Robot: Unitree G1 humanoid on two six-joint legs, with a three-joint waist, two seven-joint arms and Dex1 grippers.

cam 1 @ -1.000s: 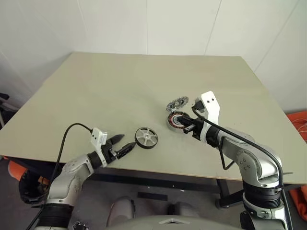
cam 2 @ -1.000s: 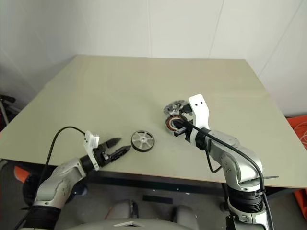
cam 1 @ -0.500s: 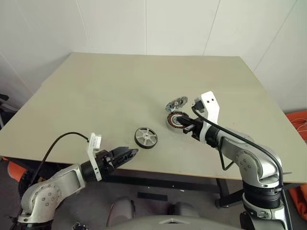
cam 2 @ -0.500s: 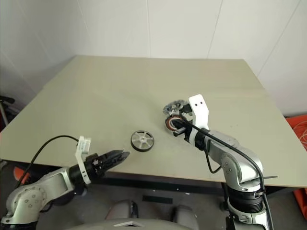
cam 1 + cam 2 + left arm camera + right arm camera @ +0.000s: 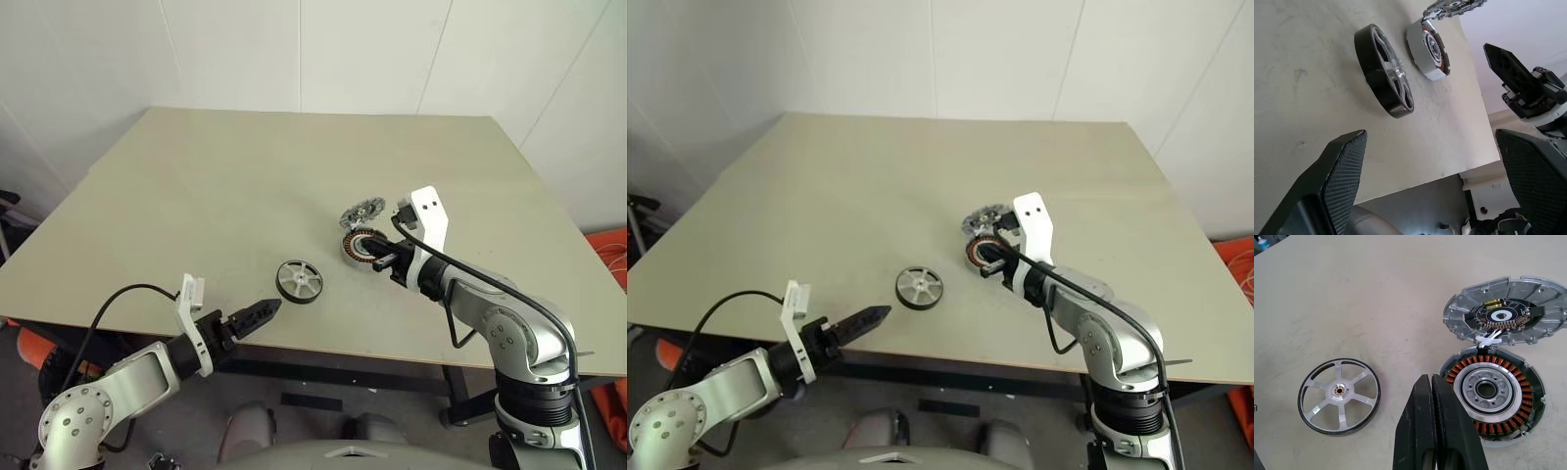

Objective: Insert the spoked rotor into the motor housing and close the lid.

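Spoked rotor [image 5: 298, 281] — one — lies flat on the tan table [image 5: 245, 186] in the head views, near its front edge. One motor housing [image 5: 361, 246] sits at the rotor's 2 o'clock, its lid [image 5: 361, 211] swung open behind it. Since a second ago the left gripper [image 5: 258, 314] has risen a little and turned. Left wrist view: its fingers [image 5: 1337, 181] are spread, empty. Right wrist view: the right gripper [image 5: 1434, 382] is clenched on nothing just beside the housing, whose cup holds copper windings — no rotor.
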